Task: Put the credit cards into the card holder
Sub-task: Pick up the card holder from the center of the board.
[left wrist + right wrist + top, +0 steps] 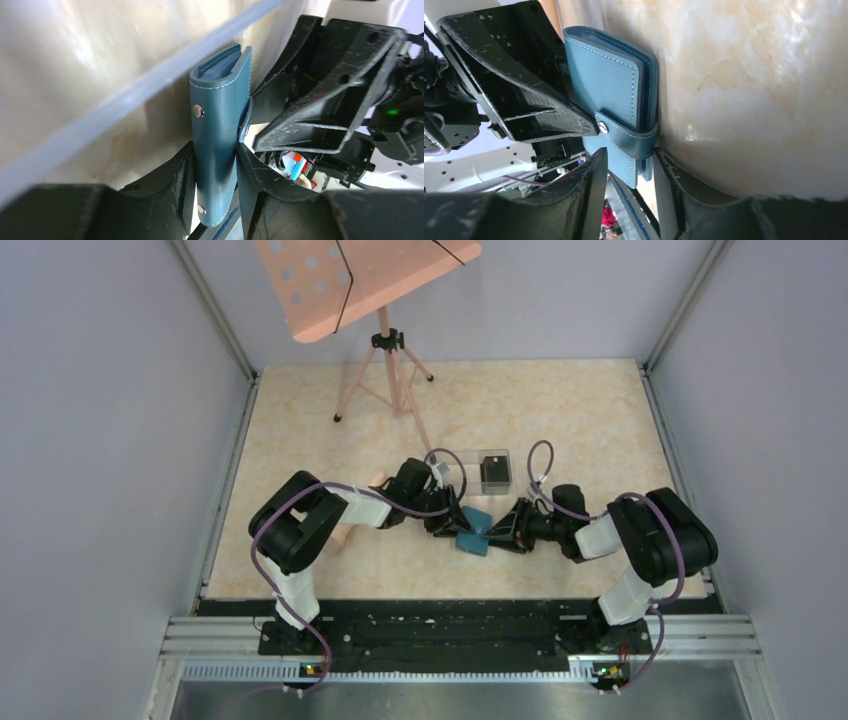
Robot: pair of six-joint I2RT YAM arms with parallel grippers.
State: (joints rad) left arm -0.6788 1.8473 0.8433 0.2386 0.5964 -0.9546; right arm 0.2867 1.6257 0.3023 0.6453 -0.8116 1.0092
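Pinching the card holder [474, 533] just nearside of the clear box [487, 458], your left gripper [216, 170] and right gripper [630, 165] clamp it, jaws part-open. It's light, soft leather, snapped shut, so hold the spine. The credit cards [493, 473] probably sit inside that box.

The card holder [474, 538] sits at the middle of the counter [580, 420], between the left gripper [447, 523] on its left and the right gripper [502, 530] on its right, each clasping it; just behind lies a box [497, 454] with the credit cards [493, 474] inside; a stand [388, 370] rises far behind, leftward.
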